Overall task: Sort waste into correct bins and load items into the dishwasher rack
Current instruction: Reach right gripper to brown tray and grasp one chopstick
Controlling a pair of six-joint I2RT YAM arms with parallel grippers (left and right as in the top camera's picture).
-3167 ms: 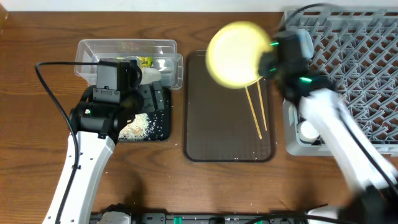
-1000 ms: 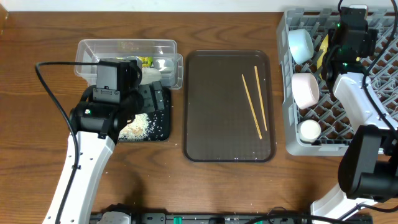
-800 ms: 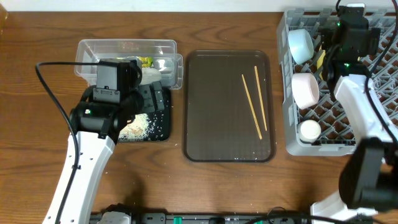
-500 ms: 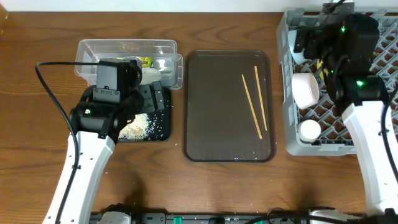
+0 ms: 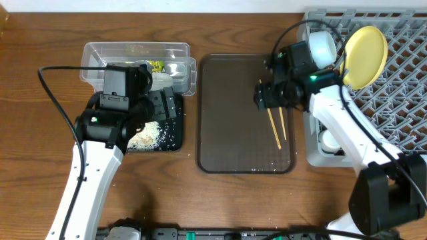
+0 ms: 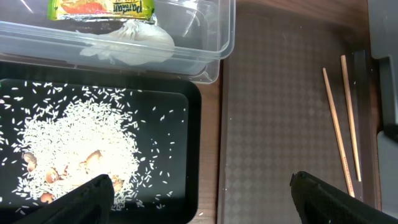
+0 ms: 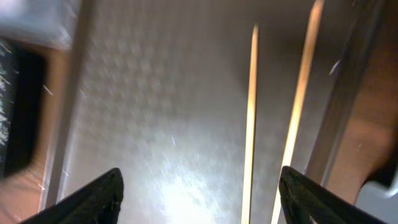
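A pair of wooden chopsticks (image 5: 277, 130) (image 7: 250, 124) lies on the brown serving tray (image 5: 233, 120). My right gripper (image 5: 265, 97) (image 7: 200, 177) hovers open just above them, holding nothing. The yellow plate (image 5: 365, 47) stands on edge in the grey dishwasher rack (image 5: 393, 93), beside the light blue bowl (image 5: 321, 47); a white cup (image 5: 328, 140) shows lower down. My left gripper (image 5: 163, 103) (image 6: 199, 180) is open over the black tray (image 6: 193, 155) of rice (image 6: 81, 143). The clear tub (image 5: 137, 57) holds the green-and-yellow wrapper (image 6: 102, 7) and crumpled paper (image 6: 134, 46).
The brown serving tray (image 6: 273, 124) sits between the black tray and the rack, with a narrow strip of wooden table (image 5: 40, 167) showing either side. My right arm (image 5: 340, 127) crosses the rack's left edge.
My right arm has swung left from the rack to above the chopsticks on the brown tray. The yellow plate it carried earlier now stands in the rack. The left arm has not moved.
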